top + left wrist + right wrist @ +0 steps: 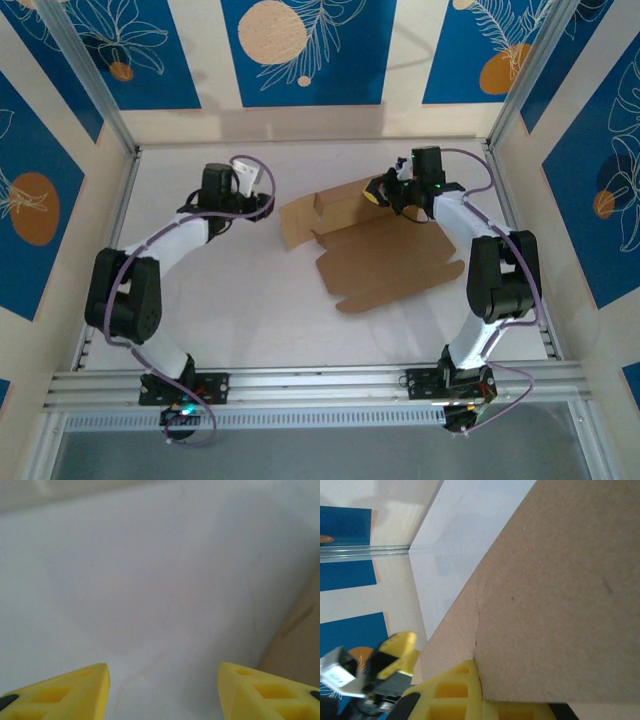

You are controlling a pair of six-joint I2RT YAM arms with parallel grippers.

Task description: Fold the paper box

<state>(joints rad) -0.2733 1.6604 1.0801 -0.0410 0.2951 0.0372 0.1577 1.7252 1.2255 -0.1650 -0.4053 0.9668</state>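
The left end effector (pixel 256 193) hangs over the left-centre of the white desk (pixel 250 300), just beside the left edge of the paper box (pixel 385 262). Its yellow fingers (pixel 75 692) stand well apart with only bare desk between them, and a strip of brown cardboard shows at the right of its wrist view. The paper box lies right of centre on the desk as a partly opened kraft sheet. Its near panel is flat, with rounded tabs along the front edge, and the far part is creased and looks raised. At that far edge the right end effector (pixel 384 192) is closed on the cardboard (one yellow finger (pixel 455 690) presses against the brown panel, close to the lens).
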